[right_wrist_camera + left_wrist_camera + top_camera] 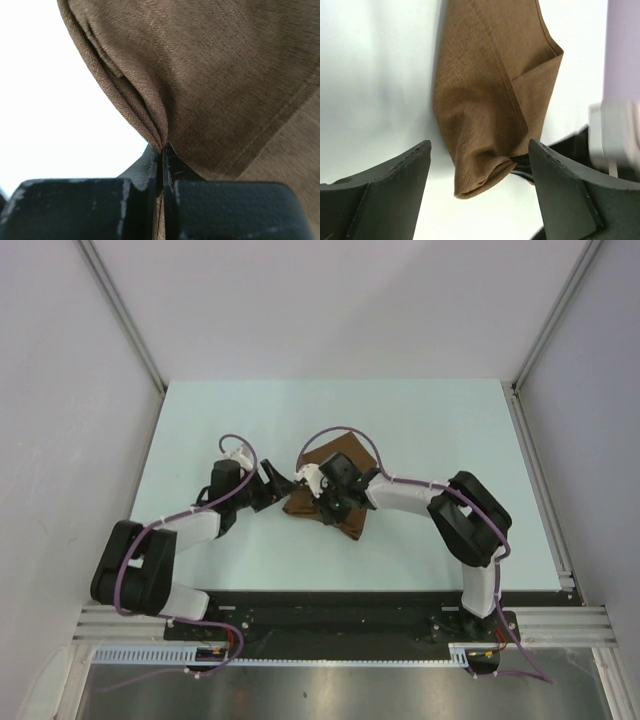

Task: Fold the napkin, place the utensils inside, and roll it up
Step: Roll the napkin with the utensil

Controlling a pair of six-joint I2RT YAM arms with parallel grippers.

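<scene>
The brown napkin (pixel 345 455) lies folded and bunched in the middle of the pale table (pixel 440 440). My right gripper (pixel 324 506) is over its near-left part. In the right wrist view this gripper (pixel 161 147) is shut on a pinched fold of the napkin (pixel 225 85). My left gripper (pixel 285 483) is at the napkin's left edge. In the left wrist view it (pixel 480 145) stands open, and a rounded corner of the napkin (pixel 490 90) hangs between its fingers without touching either one. The utensils are hidden or out of view.
Grey walls with metal posts (pixel 125 315) close the table in on the left, the right and the back. The black base rail (pixel 330 625) runs along the near edge. Purple cables (pixel 338 430) loop above both wrists.
</scene>
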